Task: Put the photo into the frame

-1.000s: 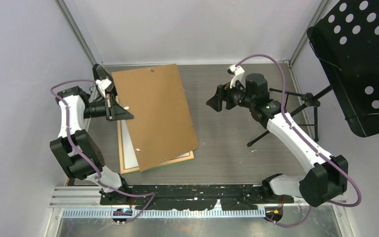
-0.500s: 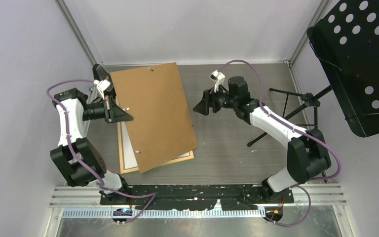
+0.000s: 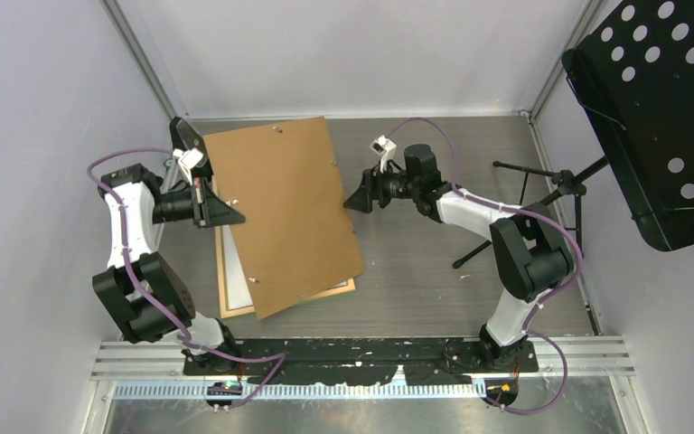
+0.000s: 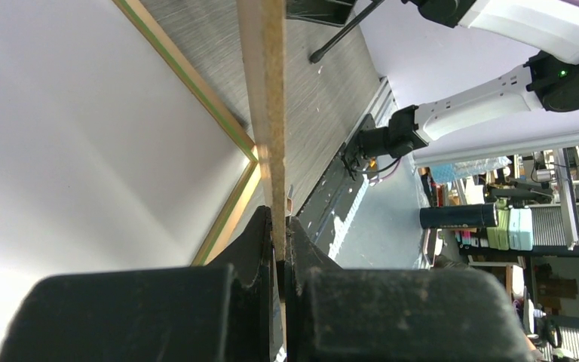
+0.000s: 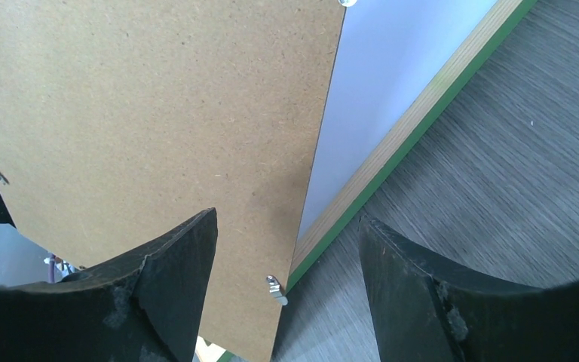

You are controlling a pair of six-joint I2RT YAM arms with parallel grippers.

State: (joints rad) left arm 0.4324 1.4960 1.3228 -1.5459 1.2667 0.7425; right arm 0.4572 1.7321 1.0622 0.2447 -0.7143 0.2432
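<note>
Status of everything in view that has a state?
Thin wood-and-green rectangular picture frame: flat on table, partly covered.
Plain brown hardboard backing sheet: lifted, tilted over the frame, clamped at its left edge.
Left gripper: shut on the backing sheet.
Right gripper: open at the sheet's right edge, holding nothing.
Black perforated music stand: upright.
</note>
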